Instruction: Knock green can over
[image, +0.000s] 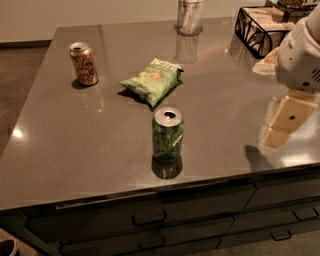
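The green can stands upright near the front edge of the grey countertop, with its silver top facing up. My gripper hangs at the right side of the view, above the counter and well to the right of the can, apart from it. Its cream-coloured fingers point down toward the counter. The white arm housing sits above them.
An orange-gold can stands at the back left. A light green chip bag lies behind the green can. A clear cup and a black wire basket stand at the back. Drawers run below the front edge.
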